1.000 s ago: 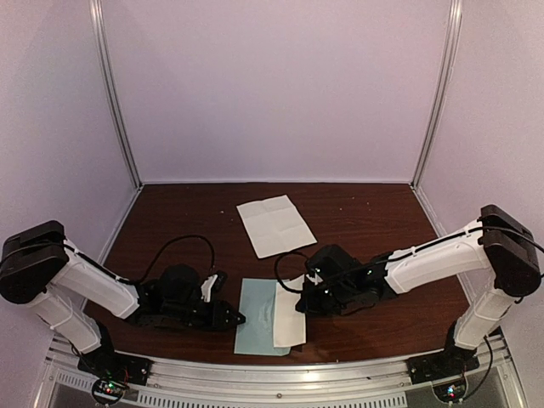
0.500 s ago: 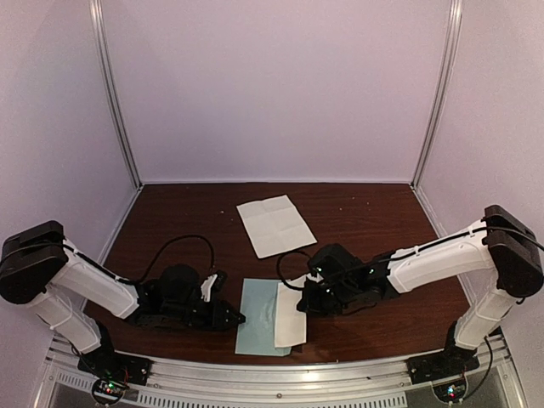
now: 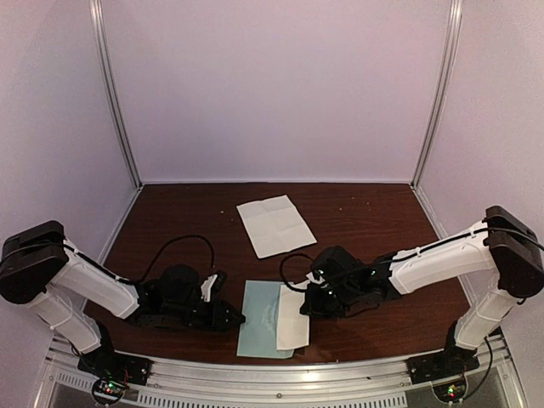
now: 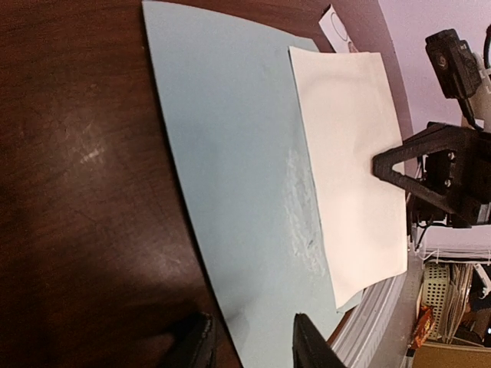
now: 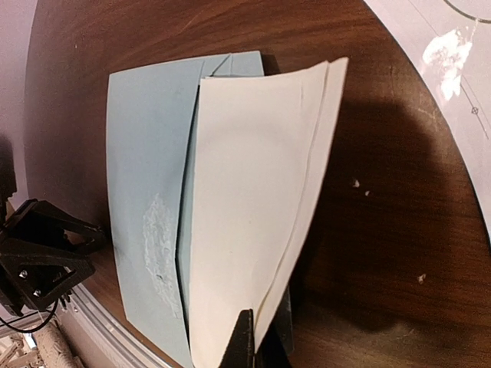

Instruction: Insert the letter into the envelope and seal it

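The pale teal envelope [image 3: 257,330] lies flat at the table's near edge, also in the left wrist view [image 4: 230,153] and the right wrist view [image 5: 146,176]. My right gripper [image 3: 309,308] [image 5: 262,337] is shut on the folded white letter [image 3: 291,327] [image 5: 253,207]. It holds the letter over the envelope's right part. The letter's left edge is at the envelope's open side, and I cannot tell how far in it is. My left gripper [image 3: 235,320] [image 4: 253,349] is open, with its fingers astride the envelope's left edge.
A second creased white sheet [image 3: 274,224] lies flat further back at the centre. A small white strip of round stickers [image 4: 337,27] peeks out beyond the letter's far corner. The metal rail [image 3: 280,370] runs along the table's near edge just below the envelope.
My right gripper has shifted slightly to the right with the letter. The left arm has not moved, but the envelope has shifted slightly to the right and toward the near edge.
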Robot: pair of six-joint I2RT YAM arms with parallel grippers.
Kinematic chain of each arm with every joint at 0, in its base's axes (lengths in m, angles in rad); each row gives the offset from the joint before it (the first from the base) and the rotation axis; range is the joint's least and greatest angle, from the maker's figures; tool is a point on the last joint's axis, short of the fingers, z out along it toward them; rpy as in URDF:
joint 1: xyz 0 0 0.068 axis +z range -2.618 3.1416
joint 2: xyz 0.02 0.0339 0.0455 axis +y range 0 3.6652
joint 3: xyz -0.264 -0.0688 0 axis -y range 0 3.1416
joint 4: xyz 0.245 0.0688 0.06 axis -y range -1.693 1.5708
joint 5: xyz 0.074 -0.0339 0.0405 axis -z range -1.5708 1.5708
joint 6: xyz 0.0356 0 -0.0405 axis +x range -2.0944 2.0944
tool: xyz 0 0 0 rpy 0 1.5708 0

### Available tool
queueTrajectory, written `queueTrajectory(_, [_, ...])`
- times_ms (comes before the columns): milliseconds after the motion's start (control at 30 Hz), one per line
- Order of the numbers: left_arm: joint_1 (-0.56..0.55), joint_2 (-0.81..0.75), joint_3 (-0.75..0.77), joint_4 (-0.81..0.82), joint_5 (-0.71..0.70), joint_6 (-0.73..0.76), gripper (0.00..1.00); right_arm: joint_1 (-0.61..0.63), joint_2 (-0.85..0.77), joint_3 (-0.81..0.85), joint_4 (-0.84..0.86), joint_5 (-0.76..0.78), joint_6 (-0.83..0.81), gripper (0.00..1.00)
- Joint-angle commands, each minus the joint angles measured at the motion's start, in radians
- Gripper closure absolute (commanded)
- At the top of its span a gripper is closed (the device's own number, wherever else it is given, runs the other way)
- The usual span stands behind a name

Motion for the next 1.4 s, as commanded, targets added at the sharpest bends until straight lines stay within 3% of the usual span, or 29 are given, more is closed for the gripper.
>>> queueTrajectory(0, [0.006,0.013,0.018,0.044,-0.001,-0.007,0.64,0.0,-0.041,-0.027,-0.006,-0.026,0.02,1.0])
queueTrajectory(1367, [0.005,0.094,0.048,0.106,0.052,-0.001,0.65,0.008,0.052,0.017,0.144,-0.136,0.006,1.0])
